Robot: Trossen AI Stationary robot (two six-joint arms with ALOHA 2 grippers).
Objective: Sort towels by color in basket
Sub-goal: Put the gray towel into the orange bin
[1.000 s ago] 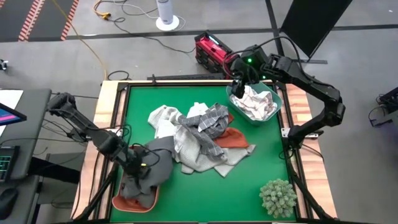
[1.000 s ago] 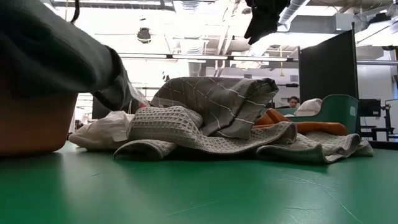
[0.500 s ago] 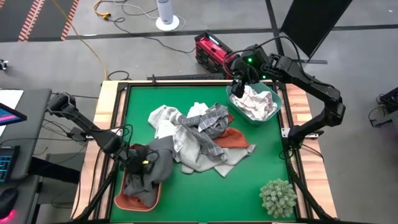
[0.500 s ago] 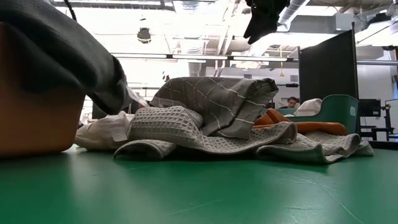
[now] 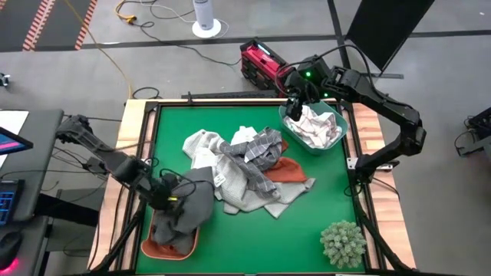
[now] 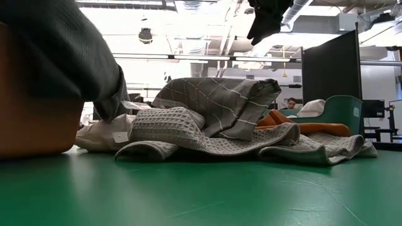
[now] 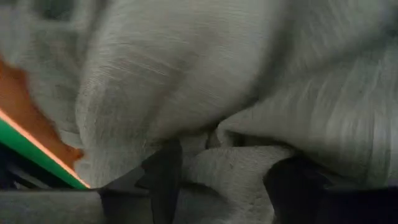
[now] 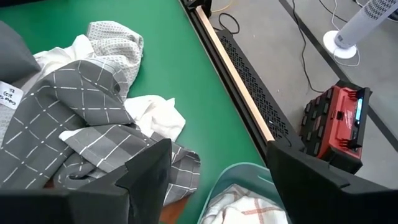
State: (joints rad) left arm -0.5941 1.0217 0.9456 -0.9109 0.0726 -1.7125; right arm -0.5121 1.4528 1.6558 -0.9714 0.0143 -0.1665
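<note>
High view, left to right: the left gripper [image 5: 165,195] hangs over the orange basket [image 5: 150,249] at the near-left corner of the green table [image 5: 307,222], its fingers parted where a second ago they were pinched tight on the plain grey towel [image 5: 192,208]. That towel now slumps into the basket, one flap trailing over the rim toward the heap. The left wrist view shows the two dark fingers [image 7: 163,171] spread, with grey cloth bunched between and beyond them; whether the fabric has fully slipped free cannot be told. The release suggests one grey towel is delivered to its bin, and the arm should next lift clear.

Mid-table, the unsorted pile remains: a white towel [image 5: 202,147] at its far-left edge, a grey waffle towel [image 5: 239,186], a grey checked towel [image 5: 259,149] on top, and a rust-orange towel [image 5: 288,170] tucked at the right. A small white tag [image 8: 9,95] on the pile carries print too small to read.

Far right, the right gripper [image 5: 295,109] waits with fingers wide apart and empty over the teal basket [image 5: 340,123], which holds white thin-checked towels [image 5: 314,128]. A spiky green plant ball [image 5: 343,242] sits at the near-right corner. Beyond the table, a red case [image 8: 339,126] on the floor shows no legible brand.
</note>
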